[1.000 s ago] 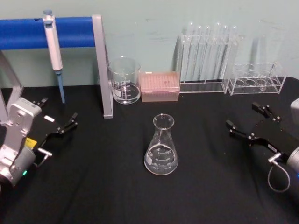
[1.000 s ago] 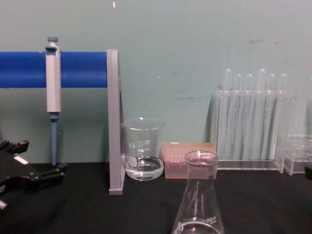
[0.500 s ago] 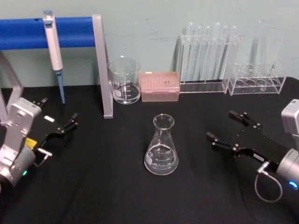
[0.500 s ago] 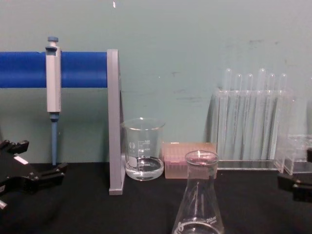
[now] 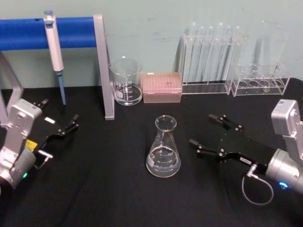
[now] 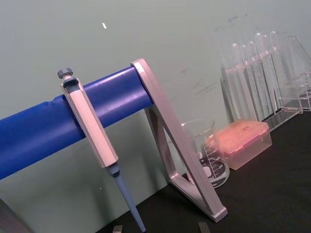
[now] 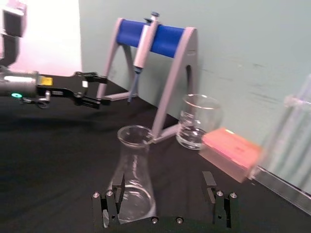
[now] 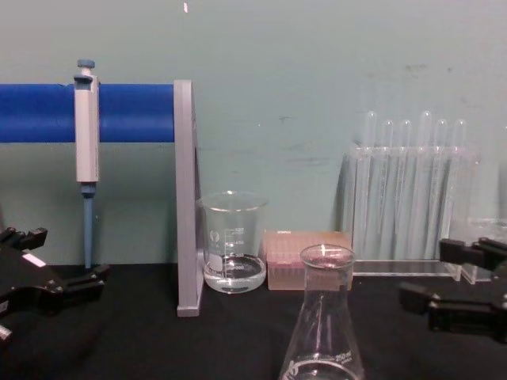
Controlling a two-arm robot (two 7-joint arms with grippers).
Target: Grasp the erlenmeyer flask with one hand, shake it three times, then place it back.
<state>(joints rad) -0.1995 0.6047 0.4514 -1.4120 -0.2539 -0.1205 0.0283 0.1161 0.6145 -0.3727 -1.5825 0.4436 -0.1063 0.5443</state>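
One erlenmeyer flask [image 5: 164,149] is seen standing upright on the black tabletop [image 5: 109,189], just below the centre of the head view, with its wide base down and its flared rim open to the top. The right gripper [image 5: 200,128] is held just to the right of it in that frame, with its two fingers spread wide and pointed left toward the glass. No contact is made, and a narrow strip of black cloth is left visible between the nearer fingertip and the flask's wall.

In the chest view the flask [image 8: 321,324] is cut off by the lower edge near the middle, and the right gripper [image 8: 424,271] is found at the right edge, level with the flask's neck and apart from it. In the right wrist view the flask [image 7: 131,179] is placed ahead of one finger rather than centred in the gap.

The left gripper [image 5: 57,112] is parked at the left edge of the head view, fingers apart, well away from the flask. A beaker [image 5: 126,81] and a pink tip box [image 5: 162,87] are set behind the flask, in the upper middle.
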